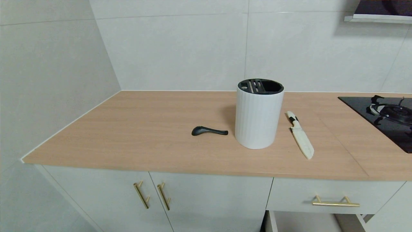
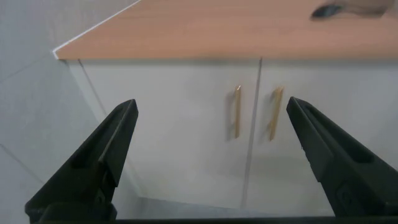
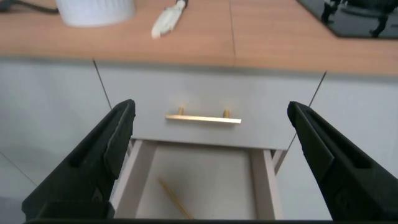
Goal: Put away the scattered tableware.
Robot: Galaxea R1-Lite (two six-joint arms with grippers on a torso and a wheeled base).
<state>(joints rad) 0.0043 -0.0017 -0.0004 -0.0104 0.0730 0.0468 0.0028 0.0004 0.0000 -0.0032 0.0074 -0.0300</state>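
Observation:
A white ribbed utensil holder (image 1: pixel 258 115) with a black slotted top stands upright on the wooden counter (image 1: pixel 135 129). A black spoon (image 1: pixel 209 131) lies just left of it. A cream knife (image 1: pixel 300 134) with a black band lies to its right, blade toward the counter's front. My left gripper (image 2: pixel 211 155) hangs open below the counter edge, facing the cabinet doors (image 2: pixel 249 118), with the black spoon (image 2: pixel 348 9) far off. My right gripper (image 3: pixel 211 158) is open in front of the drawer (image 3: pixel 203 118), with the holder (image 3: pixel 96 9) and knife (image 3: pixel 168 20) above.
A black gas hob (image 1: pixel 383 116) sits at the counter's right end. Tiled walls close the back and left. Below are cabinet doors with gold handles (image 1: pixel 141 194) and a drawer handle (image 1: pixel 334 203). A lower drawer (image 3: pixel 199 186) stands pulled out, a thin stick inside.

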